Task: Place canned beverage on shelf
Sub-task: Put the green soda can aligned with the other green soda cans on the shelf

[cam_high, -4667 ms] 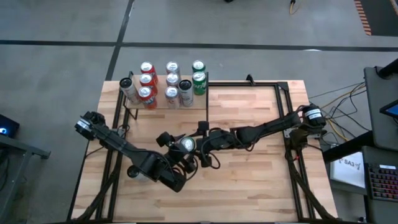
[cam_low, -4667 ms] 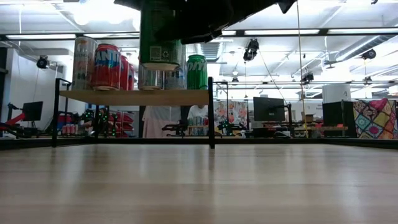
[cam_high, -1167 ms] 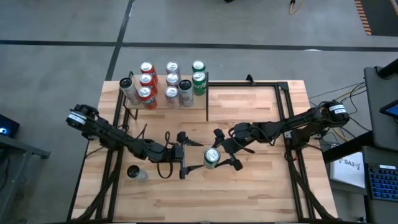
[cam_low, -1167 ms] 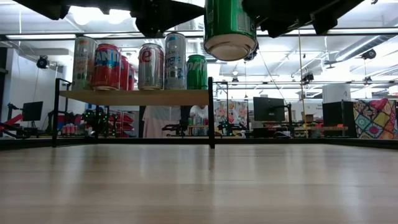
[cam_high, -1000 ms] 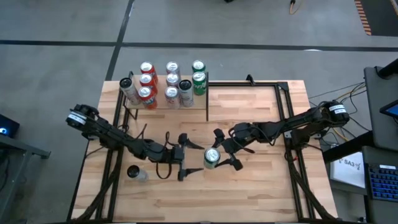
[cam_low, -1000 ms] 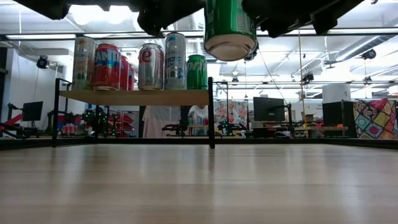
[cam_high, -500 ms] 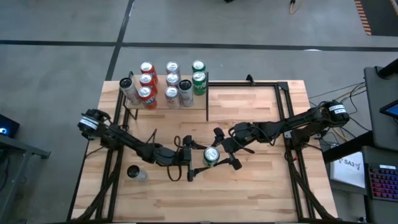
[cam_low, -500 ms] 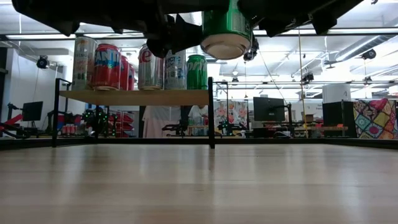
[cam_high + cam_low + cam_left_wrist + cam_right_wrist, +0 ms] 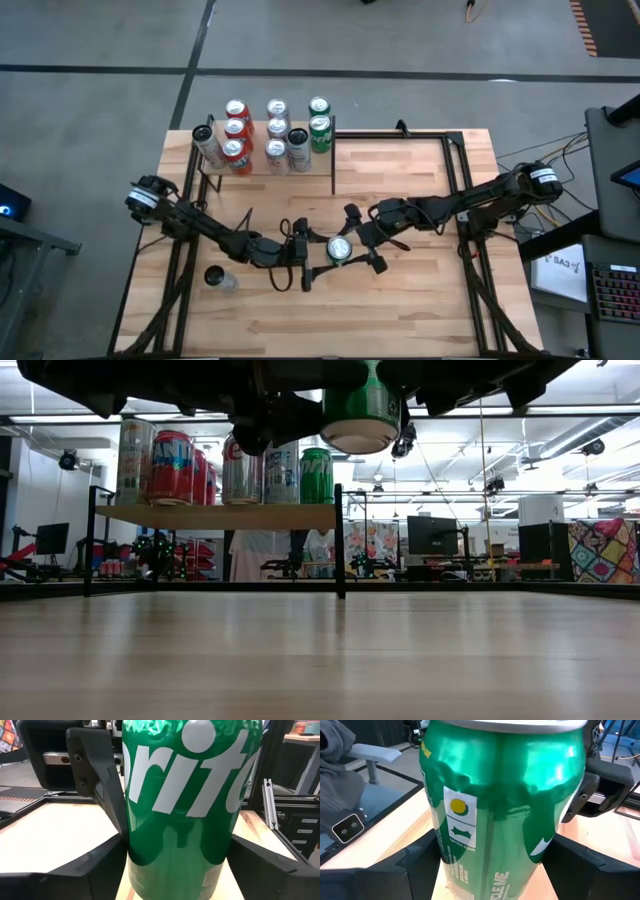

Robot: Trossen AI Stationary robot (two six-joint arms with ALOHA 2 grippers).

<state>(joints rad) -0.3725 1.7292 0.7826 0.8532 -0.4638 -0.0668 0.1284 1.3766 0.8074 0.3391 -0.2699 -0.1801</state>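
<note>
Your shelf [image 9: 262,160] sits at the desk's [image 9: 420,300] far left, ten cans standing on it. Left end effector [image 9: 312,250] brackets the green can [image 9: 339,249] mid-desk, fingers touching its sides. Can hangs upright, clear of the surface. Right end effector [image 9: 362,250] grips the same can from the opposite side.

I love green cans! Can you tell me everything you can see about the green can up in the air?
The green can is shiny metal with big white letters and a silver top. It hangs upright above the middle of the wooden table, not touching it. The right tool grips its sides, and the left tool is closing around it from the other side.
</note>
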